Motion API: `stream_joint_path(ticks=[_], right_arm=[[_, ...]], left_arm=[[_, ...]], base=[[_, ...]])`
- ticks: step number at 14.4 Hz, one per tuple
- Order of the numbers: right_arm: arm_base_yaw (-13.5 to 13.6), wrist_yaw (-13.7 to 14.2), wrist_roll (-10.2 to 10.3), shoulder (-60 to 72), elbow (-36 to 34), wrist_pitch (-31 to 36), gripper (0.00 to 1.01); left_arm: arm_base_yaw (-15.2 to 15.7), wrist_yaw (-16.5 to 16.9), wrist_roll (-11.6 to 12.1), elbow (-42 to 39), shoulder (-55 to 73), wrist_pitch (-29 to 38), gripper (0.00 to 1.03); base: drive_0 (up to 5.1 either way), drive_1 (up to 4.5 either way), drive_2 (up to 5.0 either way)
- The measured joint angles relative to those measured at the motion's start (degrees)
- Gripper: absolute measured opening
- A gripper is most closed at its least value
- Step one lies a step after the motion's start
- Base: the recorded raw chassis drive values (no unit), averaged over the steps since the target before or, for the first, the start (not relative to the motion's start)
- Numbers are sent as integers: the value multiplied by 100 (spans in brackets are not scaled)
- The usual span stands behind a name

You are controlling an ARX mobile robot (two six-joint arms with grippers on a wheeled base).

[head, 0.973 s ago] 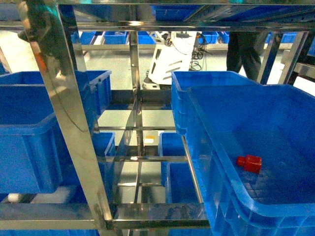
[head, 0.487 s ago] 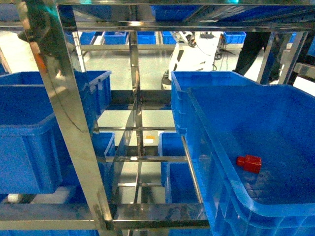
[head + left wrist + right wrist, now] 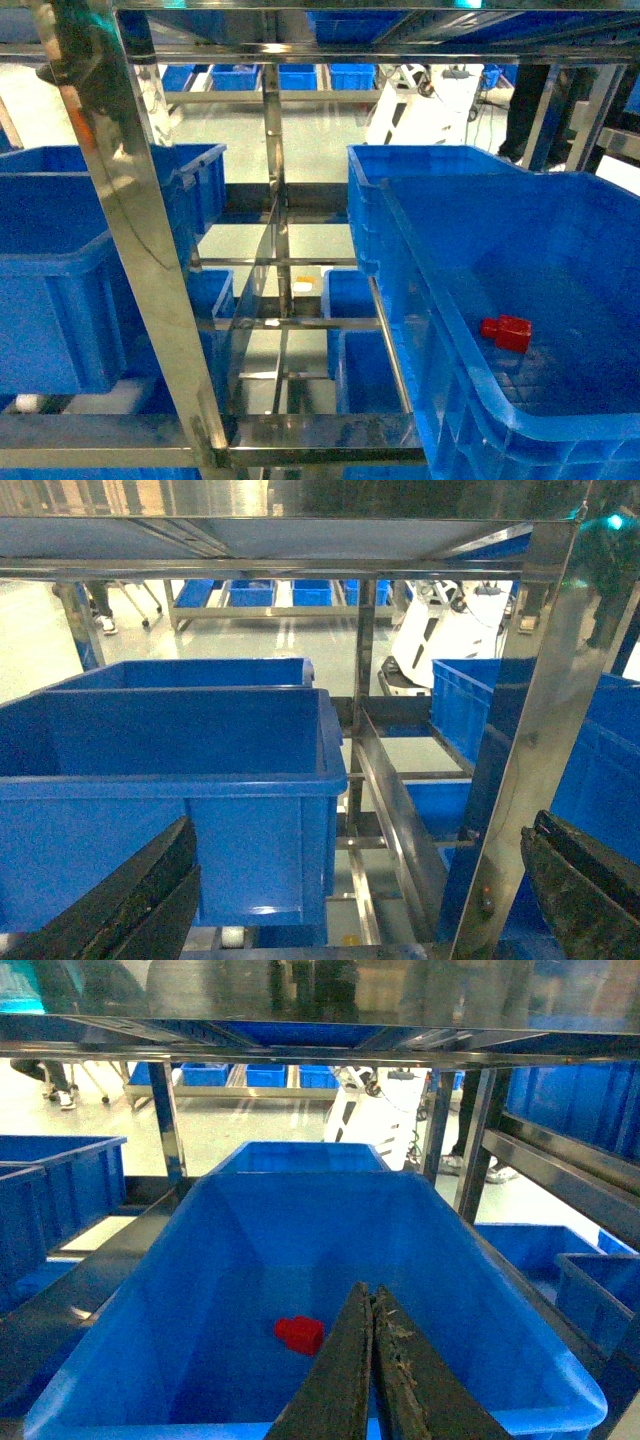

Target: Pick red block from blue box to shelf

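The red block [image 3: 506, 332] lies on the floor of a dark blue crate [image 3: 425, 290] that sits on the right side of the steel shelf [image 3: 130, 230]. In the right wrist view the red block [image 3: 300, 1333] is in that crate [image 3: 480, 1290], just left of and beyond my right gripper [image 3: 370, 1288]. Its fingers are pressed together and empty, above the crate's near rim. My left gripper [image 3: 362, 825] is open; its dark fingers [image 3: 150, 900] stand wide apart before the shelf [image 3: 520, 730], facing another blue crate [image 3: 170, 785]. Neither gripper shows in the head view.
More blue crates [image 3: 60, 270] fill the shelf's left side and lower tiers [image 3: 350, 340]. A shelf rail [image 3: 300, 1050] runs overhead. Behind the shelf stand a white robot [image 3: 430, 100], a person's legs [image 3: 525, 110] and further racks of crates.
The white robot and the person behind the shelf have shifted to the right. The red block and the crates have not moved.
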Motion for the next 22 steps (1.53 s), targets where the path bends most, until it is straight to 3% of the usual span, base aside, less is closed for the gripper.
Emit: stream_joint_path(ticks=[1,2,3,9,10,17,18,22], right_arm=[[0,0,0,-87,-2,-83,2],[-2,-2,0,-555,2,-804,2],[0,-11,0,-984,2,-1099,2],[0,-9,0,-1038,0,-1088,2],[0,-9,0,-1038,0,-1088,6],[0,-9,0,-1038,0,-1088,94],[0,-9,0,-1038,0,-1088,100],[0,-9,0,-1038,0,-1086,98]], left_arm=[[0,0,0,0,0,0,98],[0,0,0,0,0,0,98],[0,-9,0,0,0,-2,98],[0,2,0,0,0,0,98],[0,0,0,0,0,2,98],[0,0,0,0,0,2,98],[0,0,0,0,0,2,98],[0,0,0,0,0,0,98]], base=[[0,0,0],[0,0,0],[0,0,0],[0,0,0],[0,0,0],[0,0,0],[0,0,0],[0,0,0]])
